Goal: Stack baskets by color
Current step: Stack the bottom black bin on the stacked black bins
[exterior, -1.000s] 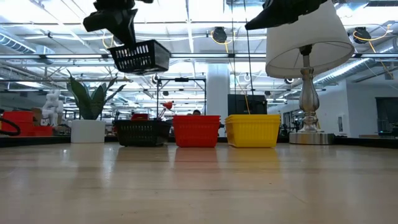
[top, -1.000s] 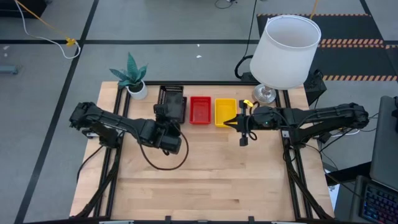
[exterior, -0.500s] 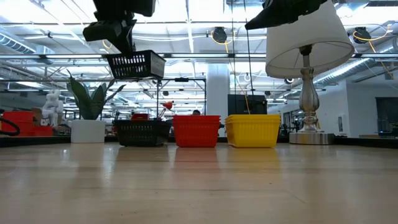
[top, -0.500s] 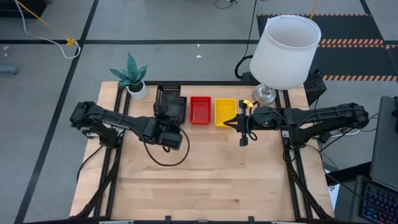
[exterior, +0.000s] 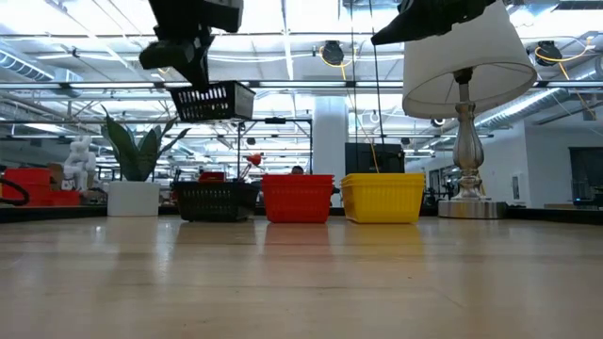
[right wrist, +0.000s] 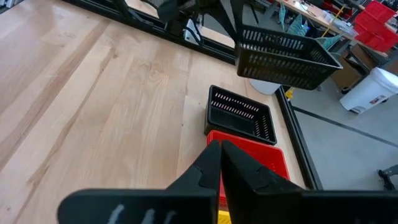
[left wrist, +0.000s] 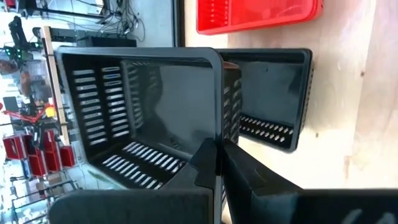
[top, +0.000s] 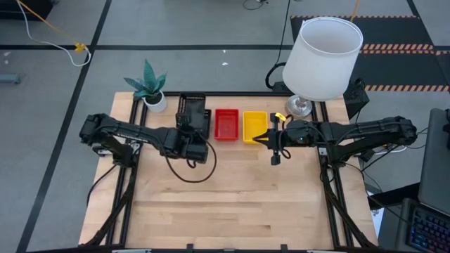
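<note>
Tabletop (top: 239,190): lamp (top: 320,60), plant (top: 149,86) flank basket row (top: 228,124)

The high view looks straight down on the whole table (top: 239,197); the low view looks level across it. Both show the lamp (top: 322,53).

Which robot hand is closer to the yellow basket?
Right. The right gripper hovers just beside the yellow basket; the left gripper is beyond the red basket, holding a black basket.
</note>
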Robot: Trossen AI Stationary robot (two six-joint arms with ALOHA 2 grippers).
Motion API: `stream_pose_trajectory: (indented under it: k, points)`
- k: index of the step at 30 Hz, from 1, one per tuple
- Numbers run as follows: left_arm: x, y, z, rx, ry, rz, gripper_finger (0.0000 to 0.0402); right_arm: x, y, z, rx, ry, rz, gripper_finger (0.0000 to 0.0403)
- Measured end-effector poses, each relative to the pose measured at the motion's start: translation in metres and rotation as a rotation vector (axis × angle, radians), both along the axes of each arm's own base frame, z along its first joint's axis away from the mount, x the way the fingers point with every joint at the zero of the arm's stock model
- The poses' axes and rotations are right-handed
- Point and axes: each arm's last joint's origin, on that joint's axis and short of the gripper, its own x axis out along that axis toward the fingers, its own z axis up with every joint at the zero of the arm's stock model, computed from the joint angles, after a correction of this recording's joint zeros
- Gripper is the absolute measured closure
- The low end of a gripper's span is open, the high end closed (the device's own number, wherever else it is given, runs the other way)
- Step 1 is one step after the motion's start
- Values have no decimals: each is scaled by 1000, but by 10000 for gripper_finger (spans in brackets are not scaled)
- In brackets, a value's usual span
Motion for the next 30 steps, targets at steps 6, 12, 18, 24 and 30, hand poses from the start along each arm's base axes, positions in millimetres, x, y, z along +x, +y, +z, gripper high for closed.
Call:
stream_pose_trajectory:
  k: [6, 12, 18, 24, 30]
  points:
    - [3, 13, -24, 14, 61, -44, 390, 0, 0, 0, -4, 1, 3, 399]
    - [4, 30, -45, -46, 89, -54, 392, 0, 0, 0, -23, 3, 12, 399]
    - [3, 44, -58, -109, 86, -33, 389, 0, 0, 0, -18, 0, 10, 399]
    - [5, 49, -68, -158, 72, -67, 391, 0, 0, 0, -15, -1, 9, 399]
    - [6, 51, -73, -169, 67, -87, 388, 0, 0, 0, -20, 0, 11, 399]
